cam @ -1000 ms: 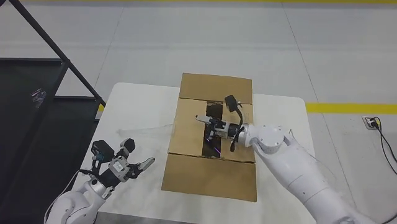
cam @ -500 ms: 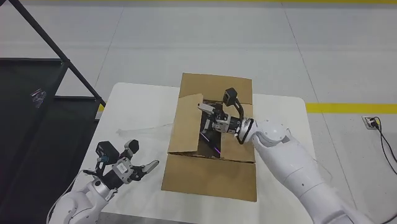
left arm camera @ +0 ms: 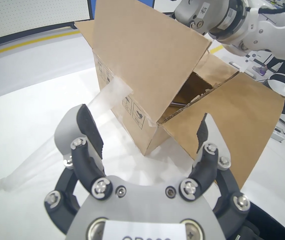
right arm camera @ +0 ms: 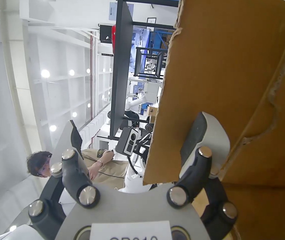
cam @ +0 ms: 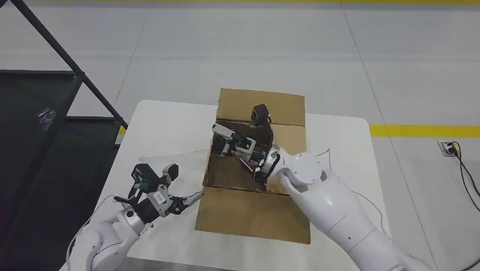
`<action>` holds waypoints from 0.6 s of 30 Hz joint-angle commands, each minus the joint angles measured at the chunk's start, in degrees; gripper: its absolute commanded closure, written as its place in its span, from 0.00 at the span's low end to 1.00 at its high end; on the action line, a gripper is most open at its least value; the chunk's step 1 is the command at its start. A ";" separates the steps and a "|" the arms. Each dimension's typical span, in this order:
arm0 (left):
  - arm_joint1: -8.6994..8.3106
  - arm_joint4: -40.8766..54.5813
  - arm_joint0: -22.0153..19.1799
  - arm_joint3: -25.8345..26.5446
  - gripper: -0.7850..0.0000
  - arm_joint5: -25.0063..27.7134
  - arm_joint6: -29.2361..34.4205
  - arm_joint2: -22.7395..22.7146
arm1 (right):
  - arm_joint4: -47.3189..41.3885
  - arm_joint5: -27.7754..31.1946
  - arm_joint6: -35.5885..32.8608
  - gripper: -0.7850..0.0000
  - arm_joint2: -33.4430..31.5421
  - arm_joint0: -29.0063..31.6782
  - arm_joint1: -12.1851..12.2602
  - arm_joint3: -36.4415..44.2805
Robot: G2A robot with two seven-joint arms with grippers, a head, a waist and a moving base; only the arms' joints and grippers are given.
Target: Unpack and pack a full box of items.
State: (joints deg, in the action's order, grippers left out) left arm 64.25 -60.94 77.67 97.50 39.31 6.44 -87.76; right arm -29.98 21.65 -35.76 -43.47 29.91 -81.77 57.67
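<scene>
The cardboard box (cam: 253, 215) sits at the middle of the white table (cam: 161, 128). Its far flap and its near flap, the one toward the robot, are folded outward and lie flat. The right arm reaches across the top of the box from the box's right side. The right gripper (cam: 225, 134) is at the box's left edge. There the left flap (left arm camera: 142, 51) stands raised on a slant above the opening.

In the right wrist view, that gripper's fingers are spread wide and straddle the flap's free edge. One finger (right arm camera: 202, 136) is on the flap's inner side and the other (right arm camera: 70, 138) stands well clear on the outer side. The cardboard is between the jaws but is not clamped.

The left gripper (cam: 191, 198) hovers over the table just off the box's near left corner and faces that corner. Its fingers are apart and hold nothing.

A strip of clear tape (left arm camera: 102, 98) hangs loose from the box's left wall and runs down onto the table, away from the box. The gap under the raised flap is in shadow, so what lies inside the box cannot be made out.
</scene>
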 commanded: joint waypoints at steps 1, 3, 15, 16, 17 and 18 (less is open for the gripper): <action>0.04 0.08 -0.42 -0.11 0.00 -0.85 -0.27 0.36 | 1.62 0.53 1.46 0.00 0.60 0.18 -0.43 0.59; 0.10 0.50 -0.86 -0.26 0.00 -2.09 -0.58 0.56 | 2.07 0.97 1.71 0.00 1.03 0.38 -0.85 0.96; 0.60 5.41 -2.78 -0.62 0.00 -10.55 -2.01 0.95 | 2.48 4.69 0.78 0.00 2.92 0.28 -3.57 -1.86; 0.60 5.87 -2.81 -0.76 0.00 -10.80 -2.00 0.81 | 2.33 4.91 0.39 0.00 2.94 0.17 -3.77 -2.27; 0.60 6.17 -2.85 -0.90 0.00 -11.13 -1.99 0.64 | 2.29 5.12 0.04 0.00 2.96 0.06 -3.94 -2.65; 0.59 6.32 -2.87 -0.99 0.00 -11.41 -1.95 0.49 | 2.26 5.30 -0.27 0.00 2.94 -0.06 -4.11 -3.01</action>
State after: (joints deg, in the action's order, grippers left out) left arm 64.85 -54.81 74.82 96.63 28.23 4.44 -87.10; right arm -27.69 26.77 -35.71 -40.50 29.96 -85.73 55.04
